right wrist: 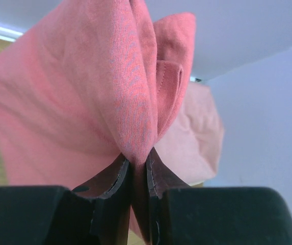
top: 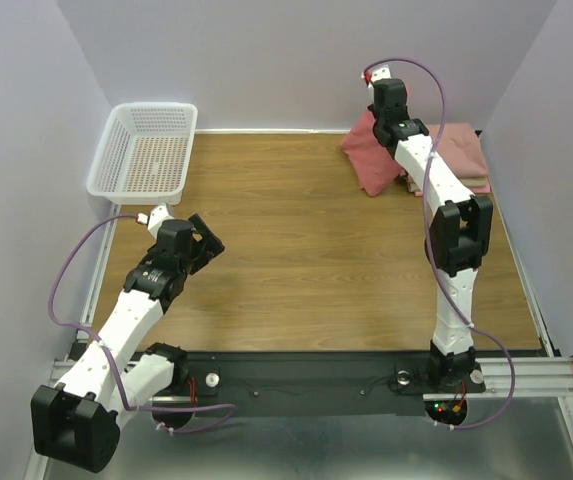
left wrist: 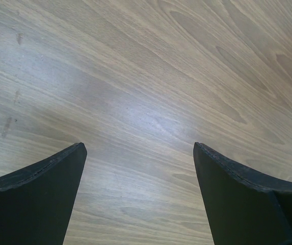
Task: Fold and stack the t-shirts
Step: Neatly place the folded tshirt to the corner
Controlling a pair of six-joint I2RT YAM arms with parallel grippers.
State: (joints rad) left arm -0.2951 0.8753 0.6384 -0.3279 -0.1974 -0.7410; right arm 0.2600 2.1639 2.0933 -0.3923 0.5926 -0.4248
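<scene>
A coral-red t-shirt hangs bunched over the table's far right corner, lifted off the wood. My right gripper is shut on a fold of it. In the right wrist view the coral-red t-shirt fans upward from the pinched jaws of the right gripper. Behind it lies a paler salmon-pink t-shirt, folded on a stack with a beige edge underneath. My left gripper hovers open over bare wood at the near left; the left wrist view shows the left gripper with nothing between its fingers.
A white lattice basket stands at the far left corner. Pale grey walls close in the table on the left, back and right. The black mounting rail runs along the near edge.
</scene>
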